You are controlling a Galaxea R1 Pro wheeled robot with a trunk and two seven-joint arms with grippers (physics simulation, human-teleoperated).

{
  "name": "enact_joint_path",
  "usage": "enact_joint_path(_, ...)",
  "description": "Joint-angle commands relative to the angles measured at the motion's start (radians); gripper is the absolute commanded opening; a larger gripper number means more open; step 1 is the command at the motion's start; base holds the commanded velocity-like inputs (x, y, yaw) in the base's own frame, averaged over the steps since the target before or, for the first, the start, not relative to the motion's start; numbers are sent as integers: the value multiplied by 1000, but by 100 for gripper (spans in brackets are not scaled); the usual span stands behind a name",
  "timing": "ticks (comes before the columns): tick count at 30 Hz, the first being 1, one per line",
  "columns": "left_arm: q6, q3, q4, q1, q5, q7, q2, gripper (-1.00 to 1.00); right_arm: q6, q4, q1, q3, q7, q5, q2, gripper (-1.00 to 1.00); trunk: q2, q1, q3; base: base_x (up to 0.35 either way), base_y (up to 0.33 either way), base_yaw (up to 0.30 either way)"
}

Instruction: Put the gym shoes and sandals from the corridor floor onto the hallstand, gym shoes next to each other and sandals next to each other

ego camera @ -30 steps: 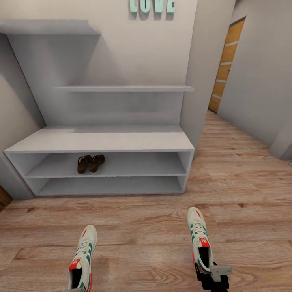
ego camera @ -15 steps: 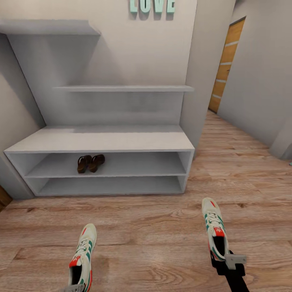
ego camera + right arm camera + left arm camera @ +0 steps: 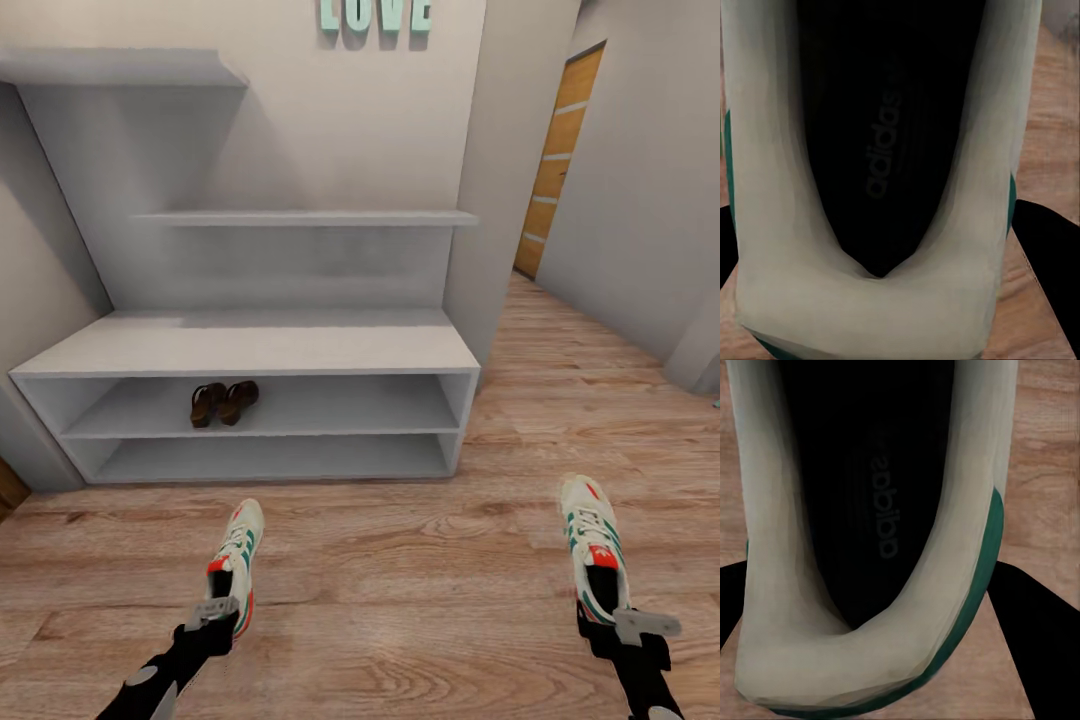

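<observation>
So the low wide white-grey hallstand [image 3: 250,345] sits against the far wall, staggered wall shelves [image 3: 300,217] above its bench top. The two flat dark-brown sandals [image 3: 223,402] are side by side on its upper open shelf, toward the left. Above the wood-plank corridor floor [image 3: 400,590] in front, the left white lace-up gym shoe [image 3: 237,560] and the right white lace-up gym shoe [image 3: 593,545] are held well apart, one in each gripper, toes toward the rack. A wooden door [image 3: 558,160] is far right down the corridor.

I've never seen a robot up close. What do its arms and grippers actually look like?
Both arms are matte black and chunky. The left arm carries pale grey patches near the picture's lower edge. Each ends in black fingers with a light grey, blocky metal piece on top: the left gripper and the right gripper. No cables or markings are visible.
</observation>
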Motion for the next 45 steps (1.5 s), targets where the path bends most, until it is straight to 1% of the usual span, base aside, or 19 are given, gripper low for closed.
enact_joint_path(1,34,9,1,-35,-26,-7,-2,-100,13,-1,-1,-41,6,2,-5,-100,0,0,-1,0,0,0)
enact_joint_path(2,54,9,1,-52,-32,-7,-3,-100,22,-1,-1,-60,7,-3,-7,-100,0,0,-1,0,0,0)
enact_joint_path(3,97,9,1,-87,-43,-7,-5,-100,36,-1,-1,-97,10,-10,-10,-100,0,0,-1,0,0,0)
enact_joint_path(5,142,9,1,-122,-51,-8,-7,-100,47,-1,-1,-128,15,-15,-13,-100,0,0,-1,0,0,0)
enact_joint_path(6,188,9,0,-154,-58,-9,-9,-100,53,-1,-1,-153,25,-18,-16,-100,0,0,-1,0,0,0)
enact_joint_path(9,249,9,0,-199,-64,-12,-10,-100,59,0,-1,-177,54,-20,-19,-100,0,0,-1,0,0,0)
enact_joint_path(10,285,8,0,-229,-66,-15,-11,-100,62,0,-1,-186,77,-21,-21,-100,0,0,-1,0,0,0)
enact_joint_path(12,316,8,0,-256,-67,-18,-11,-100,63,0,-1,-195,103,-21,-23,-100,0,0,-1,0,0,0)
enact_joint_path(16,400,6,2,-342,-69,-22,-15,-100,65,-1,-1,-201,124,-22,-24,-100,0,0,-1,0,0,0)
enact_joint_path(17,410,4,2,-353,-69,-23,-16,-100,66,-1,-1,-202,125,-22,-24,-100,0,0,-1,0,0,0)
enact_joint_path(18,449,-15,3,-394,-70,-19,-21,-100,67,-1,-1,-202,129,-21,-24,-100,0,0,-1,0,0,0)
enact_joint_path(21,511,-47,2,-446,-70,-12,-27,-100,68,-1,-1,-201,130,-18,-18,-100,0,0,-1,0,0,0)
enact_joint_path(23,543,-56,1,-473,-70,-15,-27,-100,68,-1,-1,-201,130,-18,-14,-100,0,0,-1,0,0,0)
enact_joint_path(24,565,-84,-13,-491,-70,-18,-27,-100,68,-1,-1,-201,130,-17,-13,-100,0,0,-1,0,0,0)
enact_joint_path(25,574,-136,-36,-488,-69,-19,-25,-100,69,0,-1,-201,130,-16,-12,-100,0,0,-1,0,0,0)
enact_joint_path(29,578,-167,-56,-487,-67,-19,-24,-100,69,0,-1,-201,129,-17,-11,-100,0,0,-1,0,0,0)
enact_joint_path(34,579,-175,-63,-494,-67,-18,-25,-100,69,0,-1,-202,129,-17,-11,-100,-28,15,-15,0,0,0)
enact_joint_path(42,578,-177,-86,-492,-71,-14,-25,-100,69,0,-1,-202,129,-17,-11,-100,-84,46,-51,0,0,0)
enact_joint_path(45,576,-177,-87,-488,-71,-11,-24,-100,69,0,-1,-202,129,-17,-11,-100,-85,47,-68,0,0,0)
